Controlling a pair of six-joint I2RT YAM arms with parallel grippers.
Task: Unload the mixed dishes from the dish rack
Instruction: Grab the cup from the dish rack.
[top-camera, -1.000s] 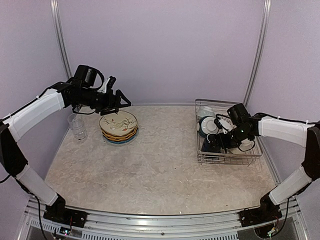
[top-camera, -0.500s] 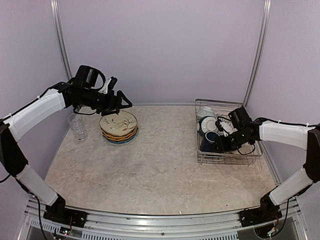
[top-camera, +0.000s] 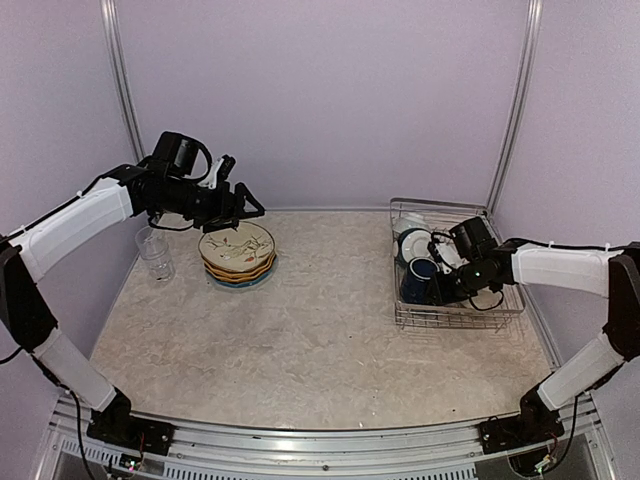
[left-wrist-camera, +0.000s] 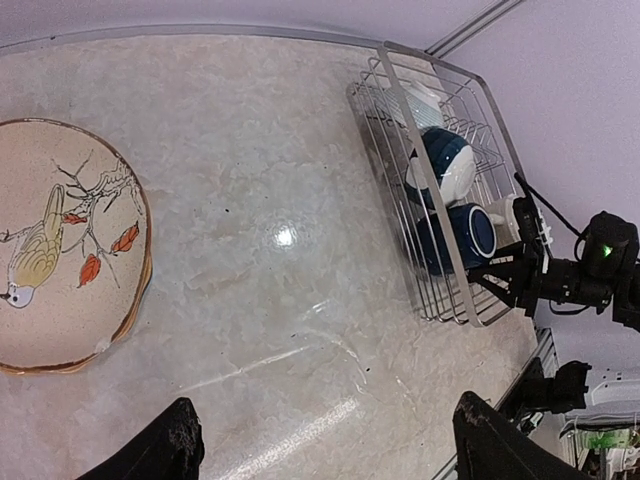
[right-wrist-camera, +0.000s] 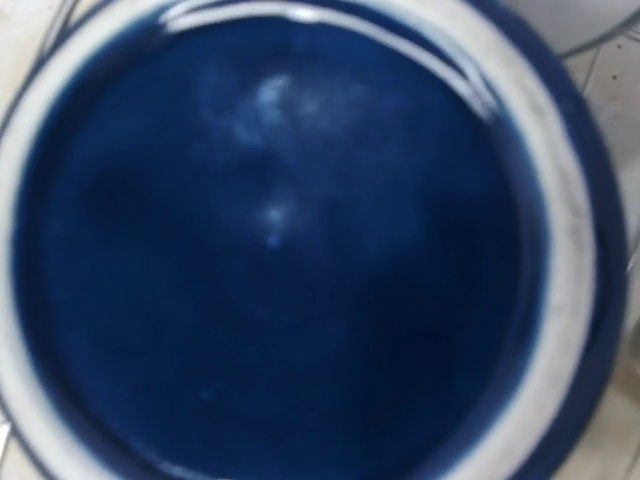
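Note:
The dish rack (top-camera: 457, 320) stands at the right, also seen in the left wrist view (left-wrist-camera: 392, 190). In it lie a dark blue mug (top-camera: 418, 280), a teal bowl (top-camera: 412, 246) and a pale mug (top-camera: 407, 222). My right gripper (top-camera: 440, 286) reaches into the rack and is closing on the dark blue mug (left-wrist-camera: 468, 235), tipped on its side. That mug (right-wrist-camera: 280, 250) fills the right wrist view and hides the fingers. My left gripper (top-camera: 245, 205) hovers open and empty over the stacked plates (top-camera: 237, 254). The top plate (left-wrist-camera: 60, 240) is cream with a bird on it.
A clear glass tumbler (top-camera: 155, 252) stands left of the plate stack, near the left wall. Upright metal posts run along the back corners. The marbled tabletop (top-camera: 320, 330) spreads between the plates and the rack.
My right gripper has pushed lower into the rack and is closing on the dark blue mug, which has tipped so its base shows. The left arm has barely moved.

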